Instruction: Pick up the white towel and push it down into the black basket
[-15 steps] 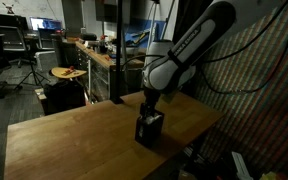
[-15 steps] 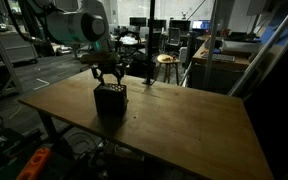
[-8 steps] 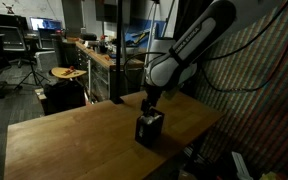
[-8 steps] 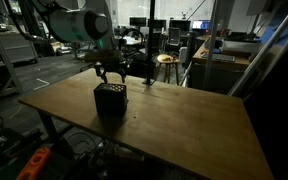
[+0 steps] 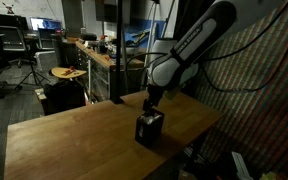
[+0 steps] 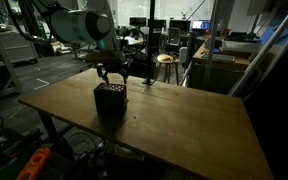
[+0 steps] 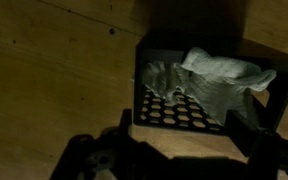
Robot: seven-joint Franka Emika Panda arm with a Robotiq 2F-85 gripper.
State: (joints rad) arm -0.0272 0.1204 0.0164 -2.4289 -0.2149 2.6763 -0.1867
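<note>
The wooden table [image 6: 189,125] bears the black basket [image 6: 110,101] (standing upright).

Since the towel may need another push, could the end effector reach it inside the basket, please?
Probably yes: the end effector hangs open right above the black basket, whose open top leaves the white towel exposed.

All views are dim and low in contrast. In both exterior views the table [image 5: 64,140] carries a soft sheen; the background is brighter. Wrist view grainy, shadowed at upper right; the towel [image 7: 224,72] is brightest.
</note>
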